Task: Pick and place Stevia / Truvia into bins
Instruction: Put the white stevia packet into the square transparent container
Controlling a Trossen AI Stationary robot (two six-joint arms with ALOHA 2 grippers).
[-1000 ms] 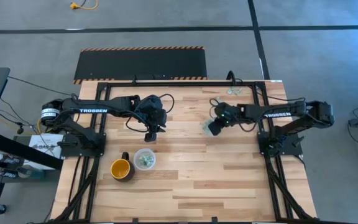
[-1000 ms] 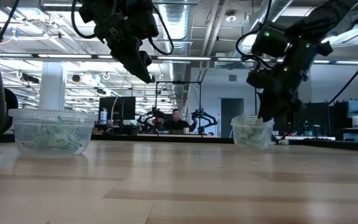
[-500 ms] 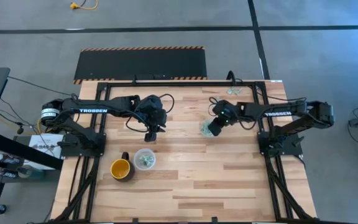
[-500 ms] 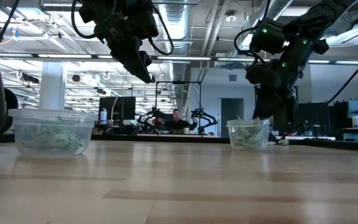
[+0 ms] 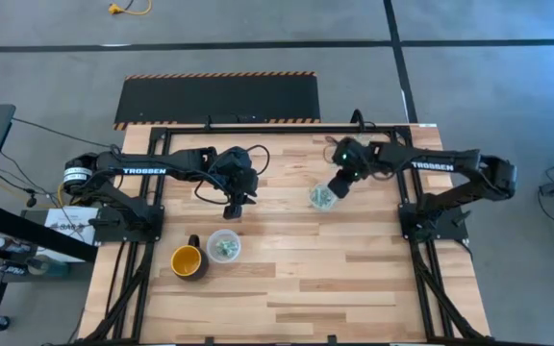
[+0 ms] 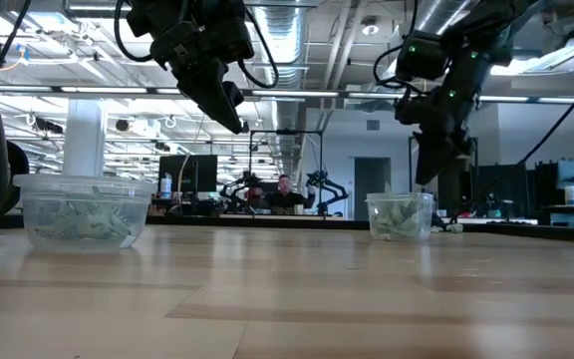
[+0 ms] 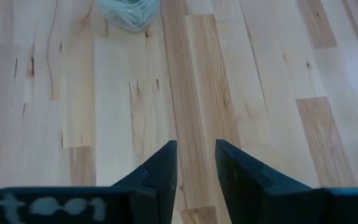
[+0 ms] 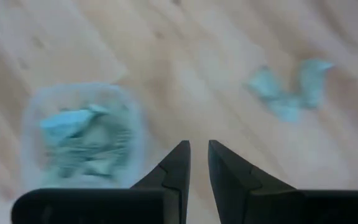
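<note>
a mug beside the left cup, loose paper near the right cup

the tabletop (image 5: pixel 287 279) is pale wooden planks in a dark metal frame, standing on a grey concrete floor (image 5: pixel 46 58) crossed by dark seams. at the top centre of the high view a black mat (image 5: pixel 219 96) with orange striped edging lies on the floor, and a yellow cable (image 5: pixel 128 8) curls at the upper left. in the low view the room behind is a wide hall with bright ceiling strip lights (image 6: pixel 68 65), exposed ducts, a white column (image 6: pixel 84 140), monitors and a seated person (image 6: pixel 285 194) at centre.
</note>
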